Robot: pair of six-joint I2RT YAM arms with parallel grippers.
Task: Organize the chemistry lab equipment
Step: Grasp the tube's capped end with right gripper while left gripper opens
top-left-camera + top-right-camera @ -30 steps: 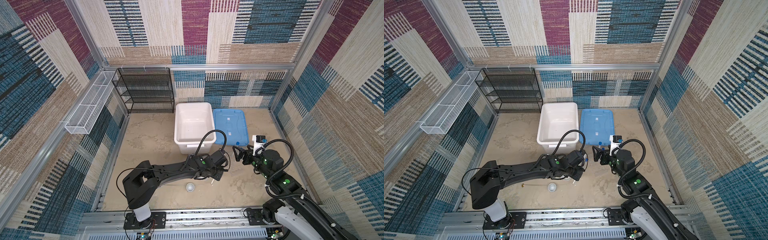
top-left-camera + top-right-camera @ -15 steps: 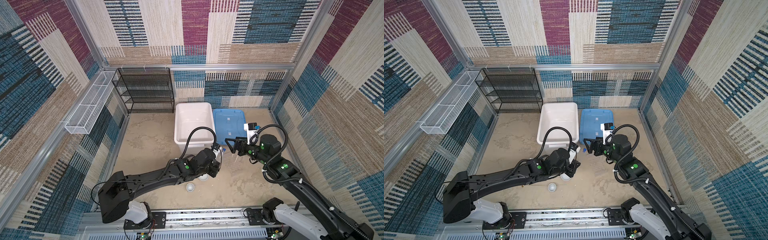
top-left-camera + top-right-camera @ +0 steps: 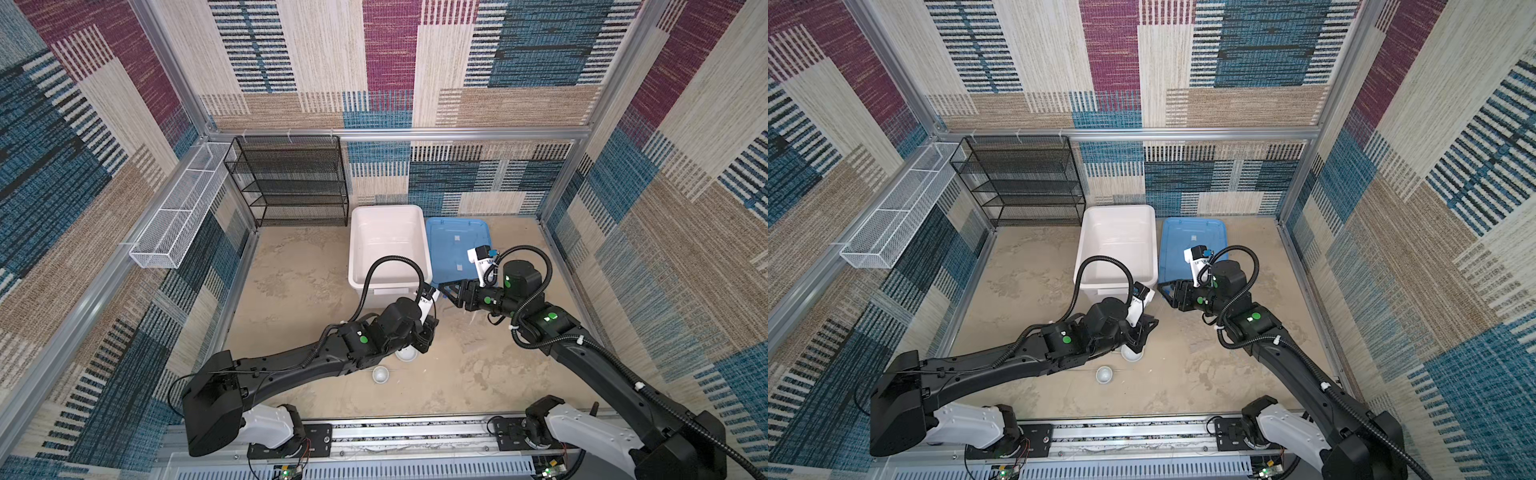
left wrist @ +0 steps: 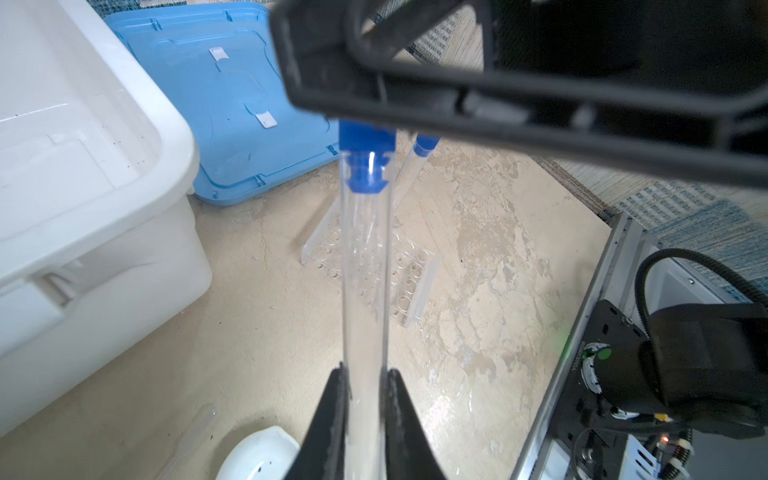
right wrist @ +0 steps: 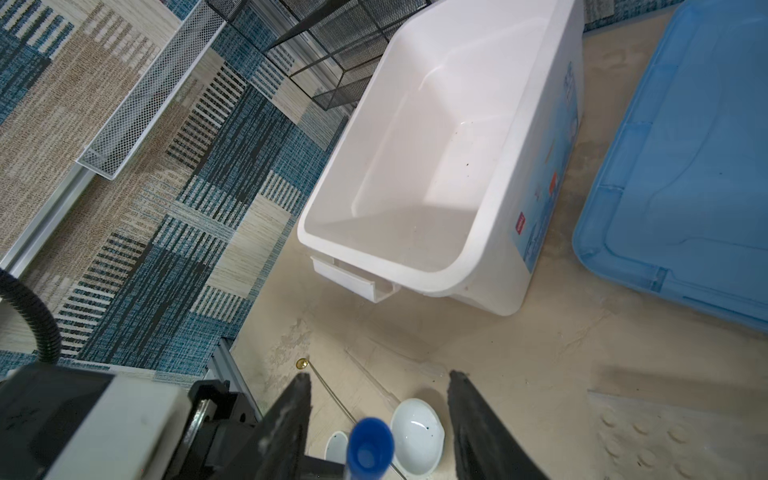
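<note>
In the left wrist view my left gripper is shut on a long clear tube that points up to its blue cap. That cap sits between the fingers of my right gripper, which stands open around it without touching. A second capped tube leans in the clear rack. Two white bowls and a brass-tipped rod lie on the floor below. In both top views the left gripper and the right gripper meet near the bin's front corner.
The big white bin stands open at the back, with its blue lid flat beside it. A black mesh shelf and a white wire basket line the back left. A thin clear pipette lies on the floor.
My right gripper has swung left to the tube's cap and its jaws have narrowed around it. The left arm has shifted and kept its hold on the tube.
</note>
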